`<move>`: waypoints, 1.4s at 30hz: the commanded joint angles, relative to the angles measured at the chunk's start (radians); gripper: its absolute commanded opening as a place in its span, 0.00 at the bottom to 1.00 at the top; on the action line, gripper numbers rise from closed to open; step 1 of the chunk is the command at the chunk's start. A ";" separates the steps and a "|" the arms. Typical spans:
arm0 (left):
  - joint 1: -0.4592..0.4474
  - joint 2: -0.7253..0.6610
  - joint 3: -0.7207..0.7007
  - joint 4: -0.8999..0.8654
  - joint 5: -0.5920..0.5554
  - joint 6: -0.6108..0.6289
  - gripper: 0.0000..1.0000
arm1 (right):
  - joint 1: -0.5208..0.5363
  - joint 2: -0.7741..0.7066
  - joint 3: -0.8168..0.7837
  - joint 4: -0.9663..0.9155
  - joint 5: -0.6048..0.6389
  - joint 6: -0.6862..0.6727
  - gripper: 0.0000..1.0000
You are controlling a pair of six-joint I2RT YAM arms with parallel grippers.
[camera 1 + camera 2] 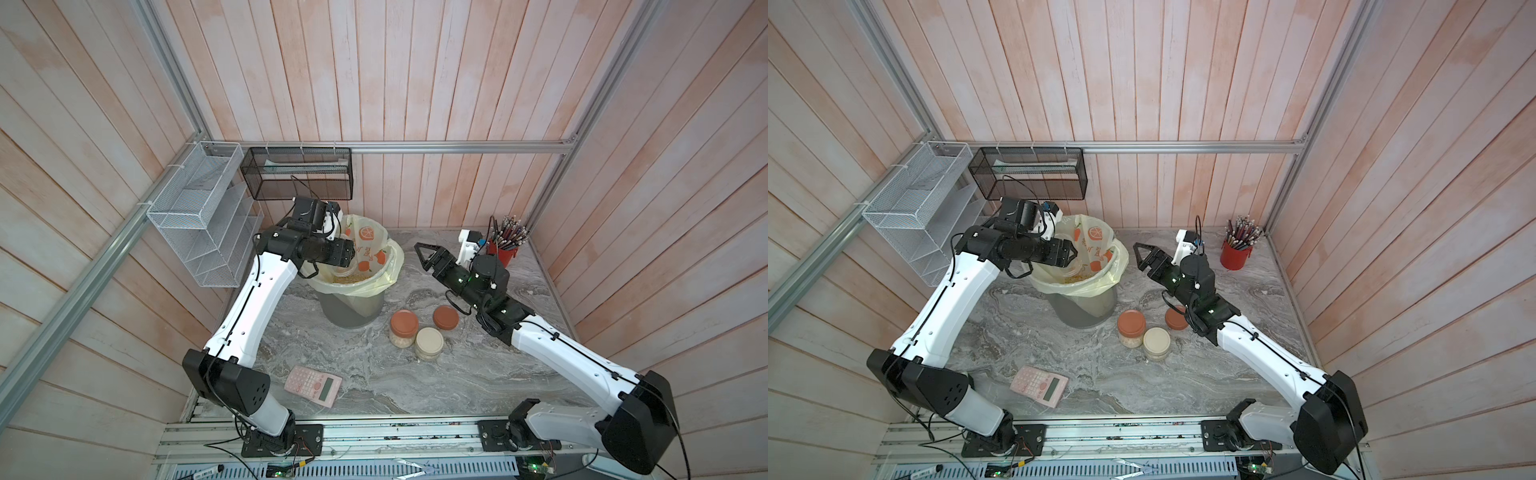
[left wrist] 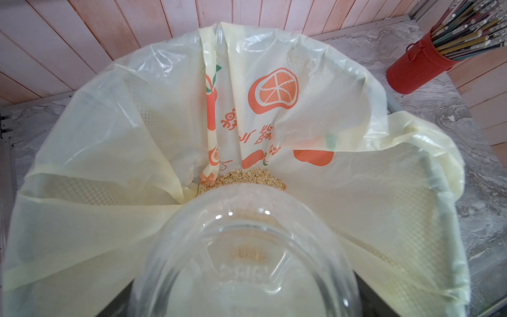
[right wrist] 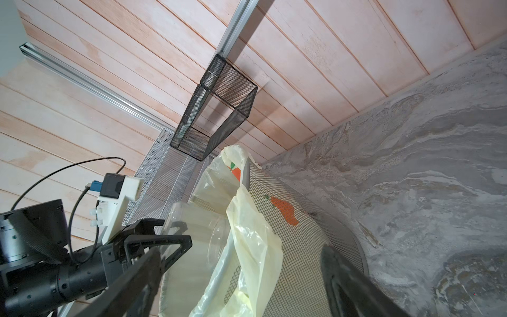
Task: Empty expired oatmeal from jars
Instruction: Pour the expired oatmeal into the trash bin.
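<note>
My left gripper [image 1: 352, 258] is shut on an open clear jar [image 2: 247, 263], which it holds tipped with its mouth down inside the lined bin [image 1: 353, 313]; the same jar [image 3: 196, 223] shows from the right wrist. Pale oatmeal [image 2: 241, 178] lies heaped in the liner just past the jar's mouth. The glass looks clear. Two closed jars stand together on the table, one with a terracotta lid [image 1: 404, 328] and one with a cream lid [image 1: 429, 343]. A loose terracotta lid [image 1: 446, 317] lies beside them. To the right of the bin my right gripper [image 1: 423, 257] hangs open and holds nothing.
A red pencil cup [image 1: 504, 250] stands at the back right corner. A pink calculator [image 1: 313, 385] lies near the front left. A white mesh rack [image 1: 199, 216] and a black mesh basket [image 1: 297, 172] hang on the walls behind the left arm.
</note>
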 commanded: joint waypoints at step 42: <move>0.031 -0.193 -0.149 0.463 0.124 -0.326 0.17 | 0.018 0.011 0.003 0.079 -0.011 0.009 0.92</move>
